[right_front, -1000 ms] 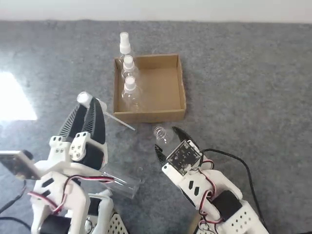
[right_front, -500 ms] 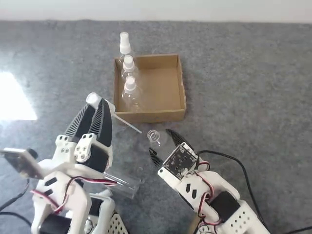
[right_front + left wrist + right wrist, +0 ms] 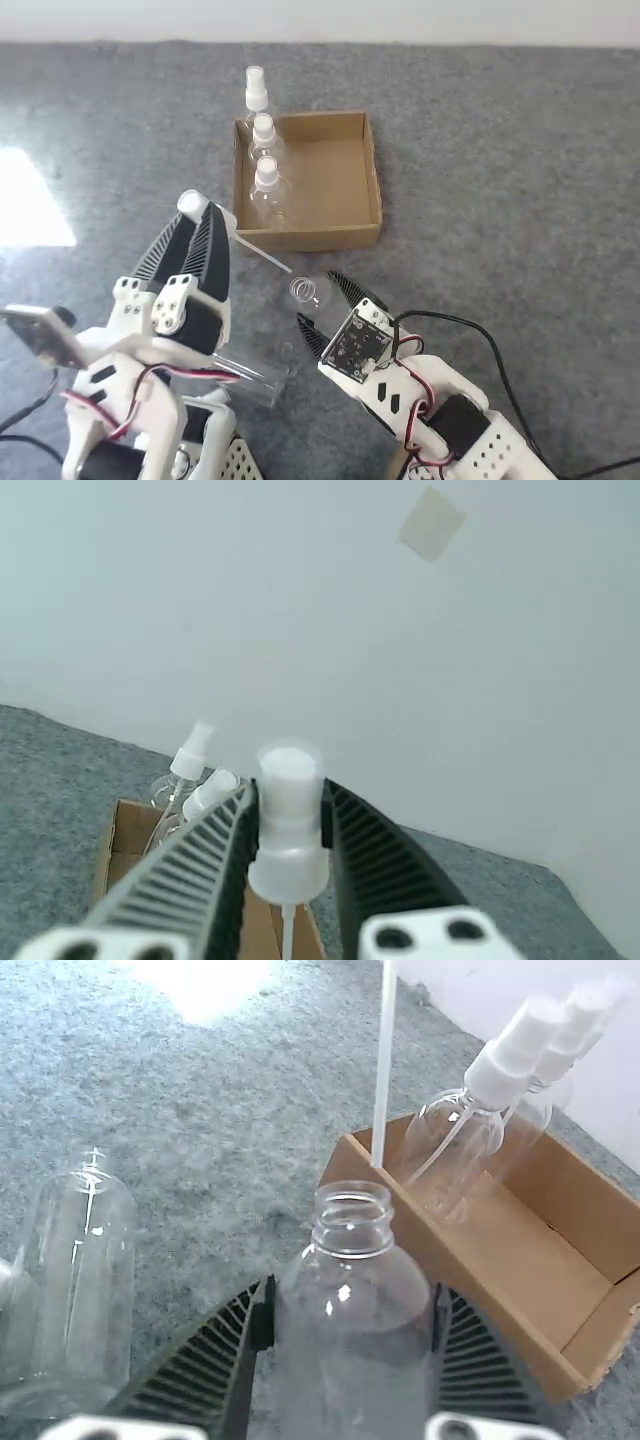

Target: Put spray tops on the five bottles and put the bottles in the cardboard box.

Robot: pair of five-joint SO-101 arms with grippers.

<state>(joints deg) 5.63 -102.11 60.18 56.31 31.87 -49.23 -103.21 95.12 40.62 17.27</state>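
Tabletop [image 3: 520,160]: grey, speckled, felt-like, with broad open room to the right of the cardboard box [image 3: 310,238]. The box is square, shallow and open-topped. It holds the middle boxed bottle [image 3: 263,135] and the front boxed bottle [image 3: 268,190], clear, sprayer-capped and upright along its left wall, with free floor beside them. The rear boxed bottle [image 3: 257,92], capped, stands in the far-left corner. The left claw [image 3: 195,215] pinches a white plastic spray top [image 3: 190,204], its thin dip tube [image 3: 262,257] slanting down. The right claw [image 3: 320,298] is clamped round the uncapped bottle [image 3: 305,291], clear and round-shouldered, near the box's front wall. The spare bottle [image 3: 255,372], uncapped, lies on its side by the left arm's base.
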